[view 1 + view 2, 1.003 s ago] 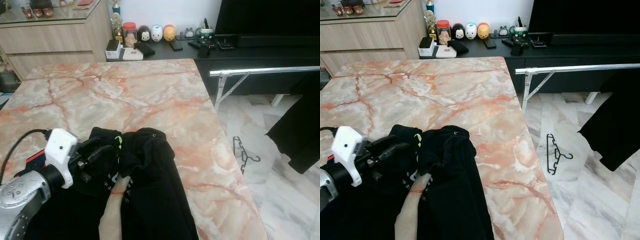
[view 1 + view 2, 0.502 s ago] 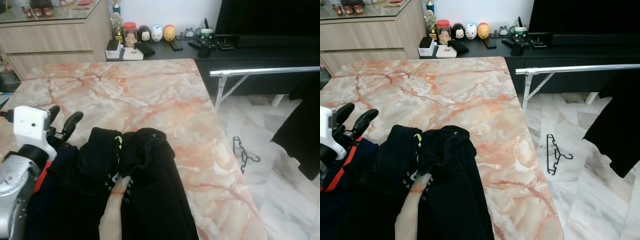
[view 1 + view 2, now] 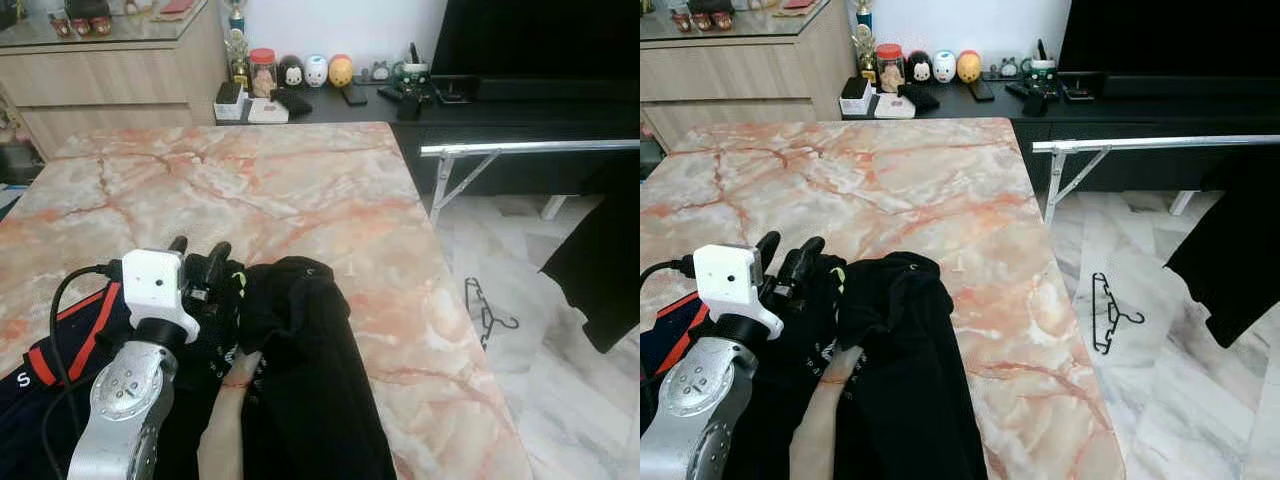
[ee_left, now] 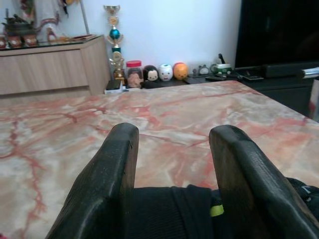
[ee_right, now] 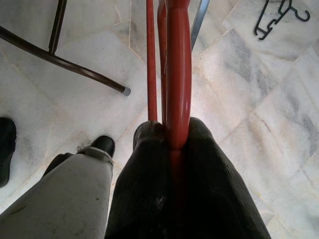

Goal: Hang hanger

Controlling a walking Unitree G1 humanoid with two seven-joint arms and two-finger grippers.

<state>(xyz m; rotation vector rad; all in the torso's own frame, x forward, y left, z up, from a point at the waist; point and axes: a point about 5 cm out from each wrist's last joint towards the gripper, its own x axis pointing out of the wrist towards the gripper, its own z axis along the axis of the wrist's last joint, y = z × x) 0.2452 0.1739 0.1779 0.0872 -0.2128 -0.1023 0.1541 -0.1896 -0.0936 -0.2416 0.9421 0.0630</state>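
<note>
Right pincer (image 5: 174, 144) is clenched on a red plastic hanger (image 5: 172, 74); left pincer (image 3: 198, 258), released, hovers over crumpled black clothing (image 3: 300, 380) on the pink marble tabletop (image 3: 300, 190). Next: thread hanger into garment.

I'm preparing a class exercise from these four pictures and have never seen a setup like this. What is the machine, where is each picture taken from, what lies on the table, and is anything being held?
It is a walking humanoid robot with two silver arms, each ending in two long black fingers. Two pictures come from cameras in its head, looking down on a marble table. The other two come from cameras on its wrists, looking along the fingers.

On the table lies a heap of black clothes. The left gripper hovers at the heap's far edge, fingers open, holding nothing.

The right gripper is low beside the table, above the tiled floor, its fingers shut on a red hanger. A black hanger lies on the floor near a metal clothes rail, where a dark garment hangs.
</note>
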